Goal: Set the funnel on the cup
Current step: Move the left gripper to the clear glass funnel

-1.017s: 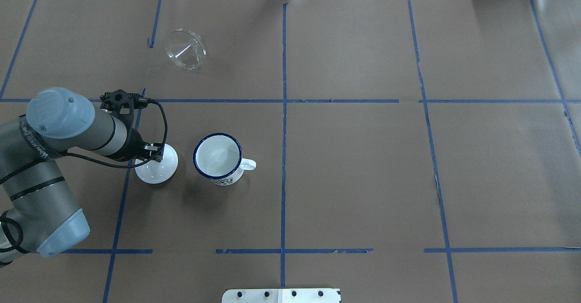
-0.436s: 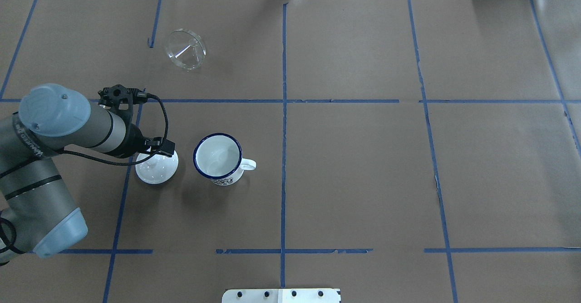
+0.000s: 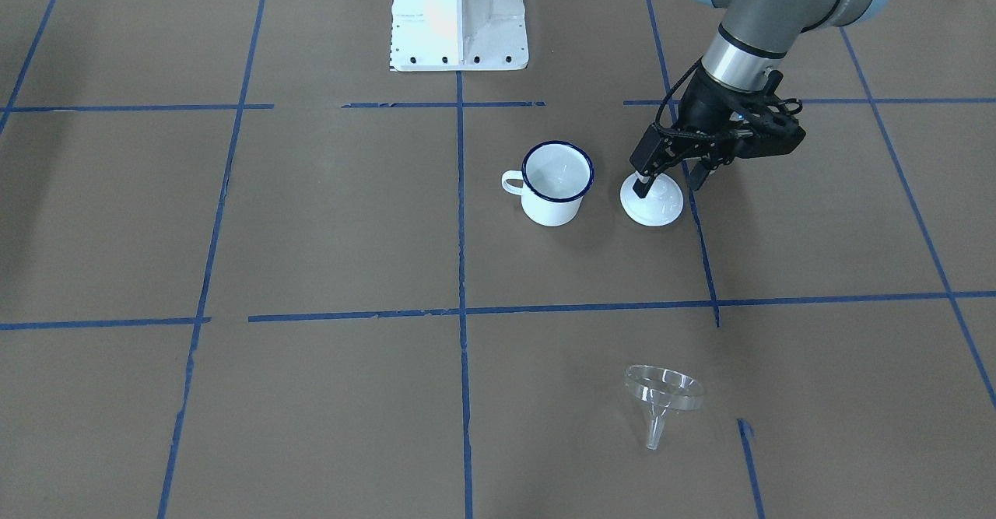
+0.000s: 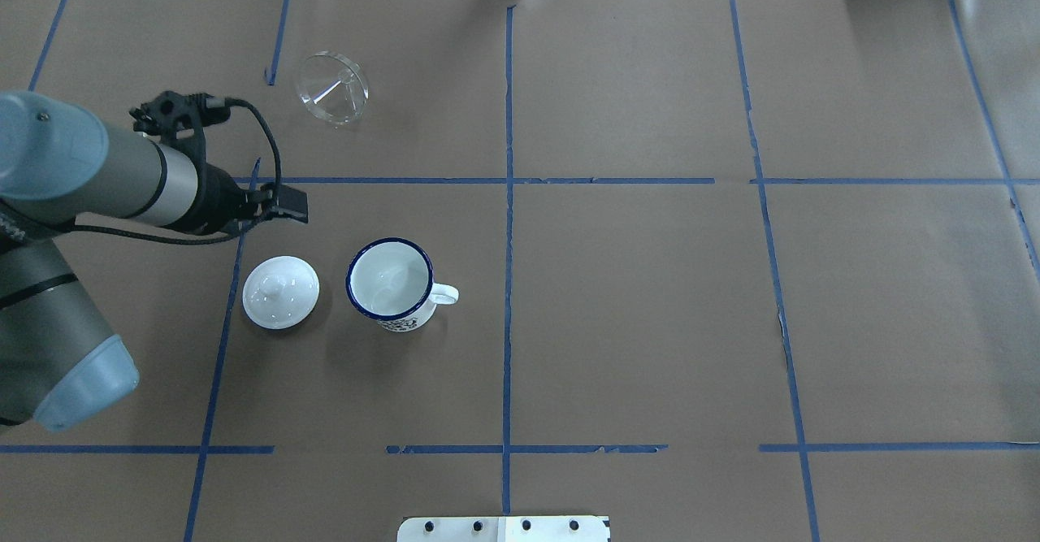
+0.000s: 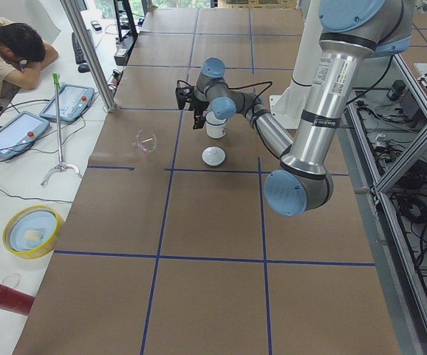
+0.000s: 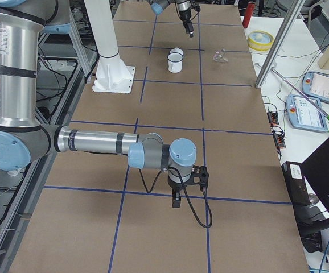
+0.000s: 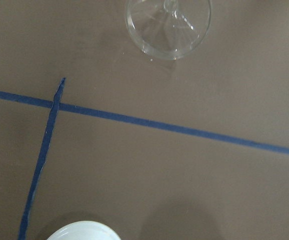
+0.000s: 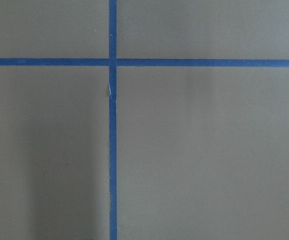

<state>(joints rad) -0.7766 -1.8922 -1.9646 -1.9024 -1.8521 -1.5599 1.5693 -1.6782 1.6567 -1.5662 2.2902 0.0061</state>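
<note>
Exterior front-facing view: the left arm (image 3: 759, 25) is reaching down from the upper right corner, its wrist bent so that the left gripper (image 3: 667, 185) is pointing down at the table (image 3: 311, 231). The gripper is hanging high above the table near a round white knobbed lid (image 3: 654, 208). Its two black fingers (image 3: 643, 183) are standing wide apart, holding nothing.

The cup (image 3: 555, 186) is standing upright just beside the lid, its handle turned away from it. The funnel (image 3: 664, 391) is lying tipped on its side, well apart from the cup and across a blue tape line (image 3: 591, 306) from it. Nothing is touching it. The left wrist camera is looking straight down, catching the funnel at its top edge and a sliver of the lid at its bottom edge.

The right arm (image 6: 96, 142), seen from the exterior right, is stretching over the table far from the cup. The right gripper (image 6: 176, 200) is pointing down well above the table, and I cannot tell whether its fingers are apart or together.
</note>
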